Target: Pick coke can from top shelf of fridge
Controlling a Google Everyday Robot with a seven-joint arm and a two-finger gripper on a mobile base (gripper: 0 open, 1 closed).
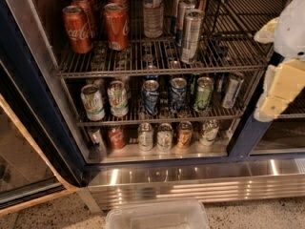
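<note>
At right edge, pincer [280, 86] well apart from coke can [77, 28] on top shelf [157, 72]; grip unclear.

Dim fridge [190, 182], pale-lit hand [279, 80] at right edge

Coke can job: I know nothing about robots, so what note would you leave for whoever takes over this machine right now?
Gripper: at the right edge of the view, beside the fridge opening, touching no can.
Coke can: upright at the front left of the top shelf, another beside it, more behind.
Done: door open; nothing picked.
Left: reach left, grip the can, lift it out.
</note>
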